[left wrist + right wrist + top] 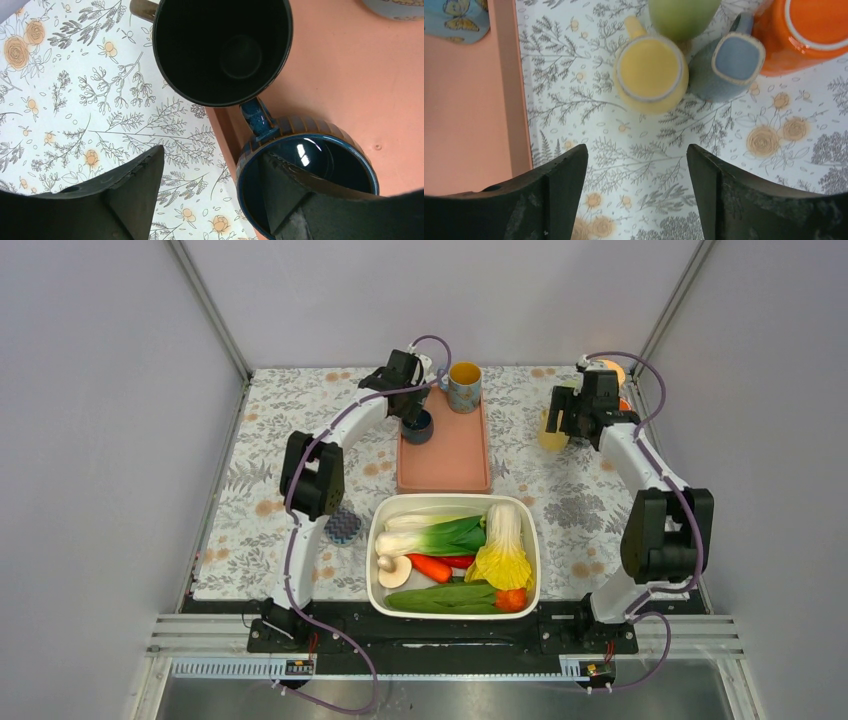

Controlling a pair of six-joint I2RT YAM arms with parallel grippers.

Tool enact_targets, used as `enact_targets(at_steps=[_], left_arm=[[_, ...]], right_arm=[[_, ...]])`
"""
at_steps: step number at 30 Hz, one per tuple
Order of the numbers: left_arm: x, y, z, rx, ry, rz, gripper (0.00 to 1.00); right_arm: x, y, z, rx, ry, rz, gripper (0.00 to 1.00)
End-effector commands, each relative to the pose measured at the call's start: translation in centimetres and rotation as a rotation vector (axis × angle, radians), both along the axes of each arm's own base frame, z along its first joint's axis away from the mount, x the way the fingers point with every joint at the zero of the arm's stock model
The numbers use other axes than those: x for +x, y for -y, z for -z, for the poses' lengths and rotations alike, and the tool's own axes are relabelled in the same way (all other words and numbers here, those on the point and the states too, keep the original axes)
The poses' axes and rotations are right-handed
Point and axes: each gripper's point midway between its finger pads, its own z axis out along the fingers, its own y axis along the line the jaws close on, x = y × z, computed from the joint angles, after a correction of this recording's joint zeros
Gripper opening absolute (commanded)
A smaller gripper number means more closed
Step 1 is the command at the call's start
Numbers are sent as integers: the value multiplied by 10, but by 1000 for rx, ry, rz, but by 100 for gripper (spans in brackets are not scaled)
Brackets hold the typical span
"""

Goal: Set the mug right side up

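The blue mug [310,155] stands mouth up at ten o'clock on the pink tray [340,75], so it looks already turned. The left gripper [212,152] hangs over its rim with jaws apart, holding nothing. The right gripper [636,147], also apart, moves above a yellow mug [650,70], which is perhaps upside down.

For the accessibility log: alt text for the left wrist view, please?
The open left end effector straddles the rim of a glossy dark blue mug standing mouth-up on a salmon tray, one finger over its opening. A black mug, also mouth-up, stands just beyond at the tray's edge, beside floral tablecloth.
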Motion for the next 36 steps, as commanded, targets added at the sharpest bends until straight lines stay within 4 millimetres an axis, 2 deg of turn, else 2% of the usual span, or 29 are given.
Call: enact_targets(at_steps=[1, 5, 10, 14, 18, 22, 29, 32, 36], left_arm=[[10, 1, -41, -39, 101, 12, 73], [-9, 7, -57, -100, 83, 88, 78], [-39, 17, -81, -186, 21, 183, 82], [-65, 21, -88, -227, -22, 242, 82], [-83, 20, -89, -240, -53, 270, 83], [-89, 17, -90, -242, -57, 274, 83], [-96, 18, -95, -269, -70, 283, 83], [-98, 18, -96, -271, -71, 288, 83], [-99, 18, -98, -273, -69, 290, 83]], right_arm=[[38, 5, -24, -40, 58, -32, 82], [57, 12, -17, -114, 13, -69, 85], [73, 21, 10, -193, -82, -98, 89], [90, 18, 22, -213, -113, -155, 99], [96, 13, 36, -200, -166, -194, 100], [89, 1, 50, -148, -198, -241, 100], [82, 10, 82, -169, -279, -208, 99], [85, 9, 83, -162, -283, -204, 97], [85, 10, 88, -160, -309, -191, 87]])
